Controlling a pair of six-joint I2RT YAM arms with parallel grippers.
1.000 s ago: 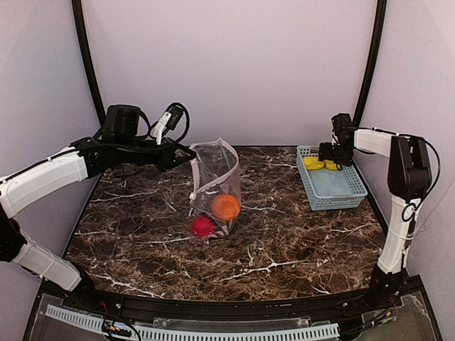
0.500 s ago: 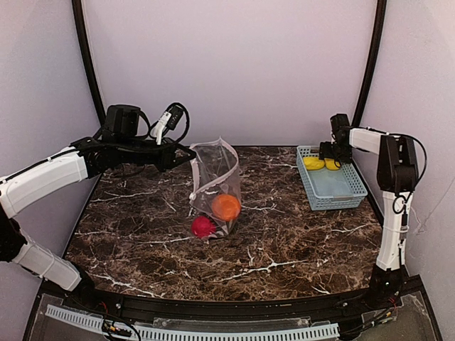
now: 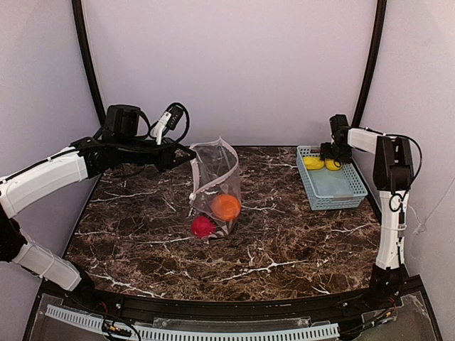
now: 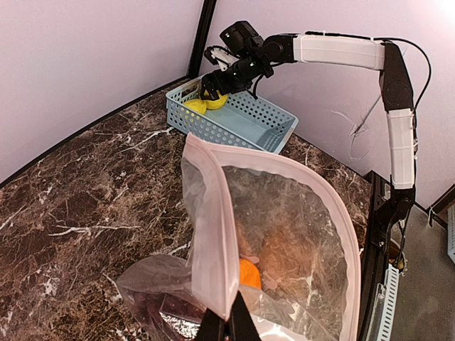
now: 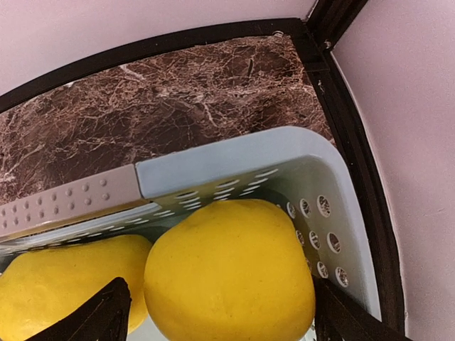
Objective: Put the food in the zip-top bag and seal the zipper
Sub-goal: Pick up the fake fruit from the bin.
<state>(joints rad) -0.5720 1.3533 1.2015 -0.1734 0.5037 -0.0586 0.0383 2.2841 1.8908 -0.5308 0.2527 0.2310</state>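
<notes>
Orange piece (image 3: 226,207) and red apple (image 3: 203,226) lie in your mid-table zip-top bag (image 3: 215,186), left gripper (image 4: 226,327) clenched on its unsealed zipper (image 4: 213,234), while your right gripper (image 5: 224,316) gapes around a yellow lemon (image 5: 231,270) in the far-right-corner basket (image 3: 341,190).

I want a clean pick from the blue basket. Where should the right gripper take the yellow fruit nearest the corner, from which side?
Probably across its broad middle, from above: the yellow fruit sits low in the basket corner, walls blocking side approaches. The open right gripper straddles it; mind the second yellow piece beside it.
</notes>
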